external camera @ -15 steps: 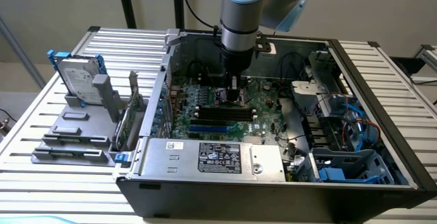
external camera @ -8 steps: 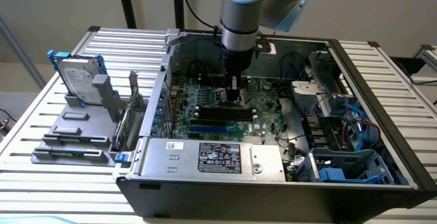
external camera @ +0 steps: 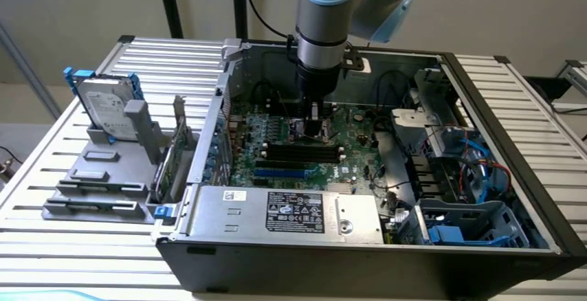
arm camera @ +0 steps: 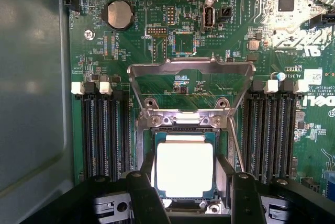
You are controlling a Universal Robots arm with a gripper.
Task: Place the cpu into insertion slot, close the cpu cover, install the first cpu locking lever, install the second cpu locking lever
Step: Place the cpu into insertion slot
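An upside-down "DELL" logo stood in white on the green motherboard [arm camera: 314, 103] — its smaller white component markings were not legible.

Plain beige wall [external camera: 82, 5] behind the setup, evenly lit, no hard shadows. Bench [external camera: 55, 198] is ribbed silver aluminium slats, running out on both sides of the exterior view. Two dark vertical poles [external camera: 170, 5] stand at the back edge. Strip of pale floor [external camera: 23, 132] on the exterior view's left, thin metal bar [external camera: 27, 67] slanting across it

Fingers [arm camera: 141, 195] hide the insertion slot's [arm camera: 184, 132] sides.
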